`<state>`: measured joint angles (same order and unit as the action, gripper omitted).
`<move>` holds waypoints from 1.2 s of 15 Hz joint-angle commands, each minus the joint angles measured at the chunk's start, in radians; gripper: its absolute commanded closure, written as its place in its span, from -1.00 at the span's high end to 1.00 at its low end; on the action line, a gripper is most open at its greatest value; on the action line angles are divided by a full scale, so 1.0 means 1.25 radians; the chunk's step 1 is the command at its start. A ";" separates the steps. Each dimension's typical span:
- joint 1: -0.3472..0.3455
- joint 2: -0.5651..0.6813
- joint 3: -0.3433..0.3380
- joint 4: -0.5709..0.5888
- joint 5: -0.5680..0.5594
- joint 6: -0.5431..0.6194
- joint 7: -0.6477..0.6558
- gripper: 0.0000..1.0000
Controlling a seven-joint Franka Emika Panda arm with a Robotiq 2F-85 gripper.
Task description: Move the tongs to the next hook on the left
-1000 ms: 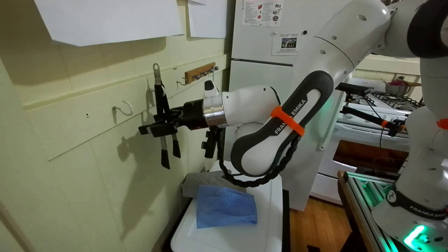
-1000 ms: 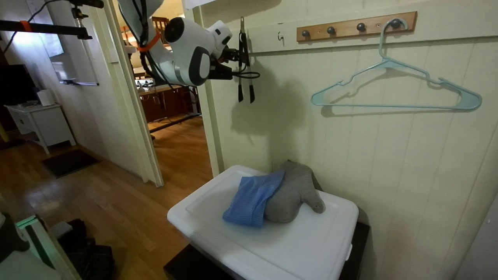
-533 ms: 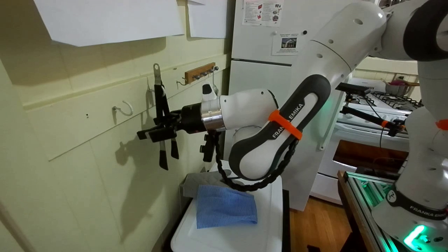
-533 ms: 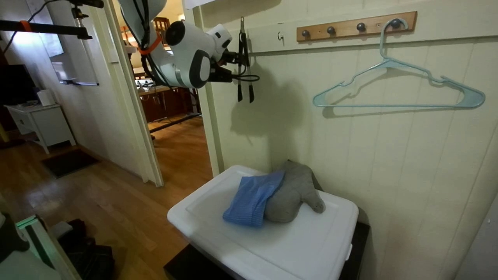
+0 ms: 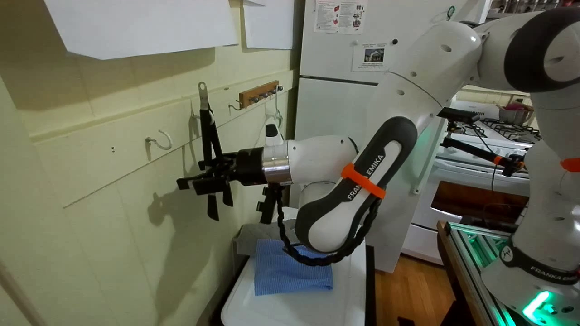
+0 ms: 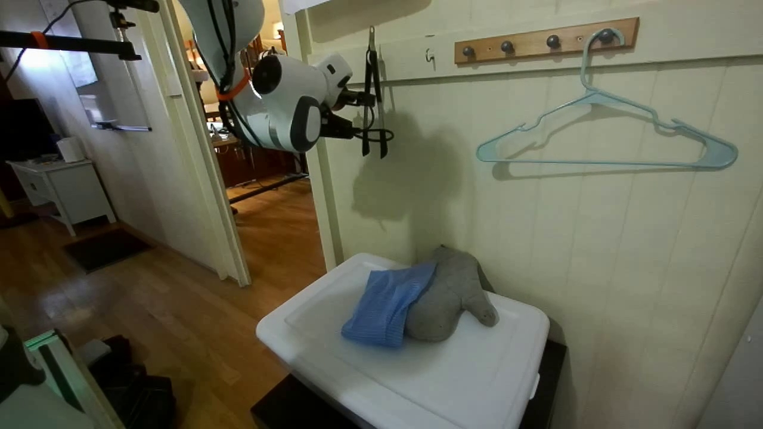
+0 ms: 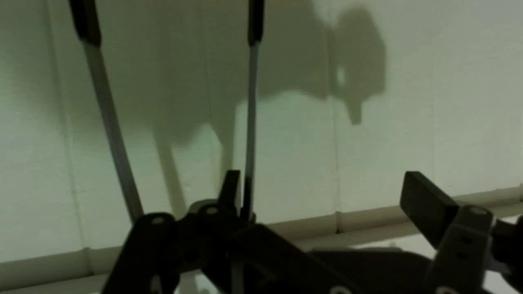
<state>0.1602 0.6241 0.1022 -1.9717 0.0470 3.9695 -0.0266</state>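
The black tongs (image 5: 207, 131) hang upright on a hook on the wall, with their two arms slightly spread. They also show in an exterior view (image 6: 372, 65) and in the wrist view (image 7: 252, 102). A pale bare hook (image 5: 163, 141) is to their left, and another hook (image 5: 236, 106) is to their right, also seen in an exterior view (image 6: 430, 55). My gripper (image 5: 192, 174) is open at the lower half of the tongs. In the wrist view, one tong arm lies between the open fingers (image 7: 320, 192), close beside one finger. The other arm is outside them.
A wooden peg strip (image 6: 539, 46) holds a pale blue hanger (image 6: 608, 161). White paper (image 5: 145, 27) juts out above the hooks. Below stands a white bin lid (image 6: 465, 381) with a blue cloth (image 6: 387, 304) and a grey plush (image 6: 444, 298).
My arm and gripper have moved down along the tongs, with the gripper open throughout. The tongs stay hanging on the same hook, their lower ends shifted very slightly.
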 commanded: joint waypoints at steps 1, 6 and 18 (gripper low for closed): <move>0.001 0.059 0.004 0.035 -0.006 0.071 0.025 1.00; 0.000 0.081 0.005 0.036 -0.008 0.110 0.029 1.00; 0.008 0.028 0.013 -0.016 0.030 0.134 0.030 0.77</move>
<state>0.1631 0.6887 0.1158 -1.9524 0.0578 4.1160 -0.0004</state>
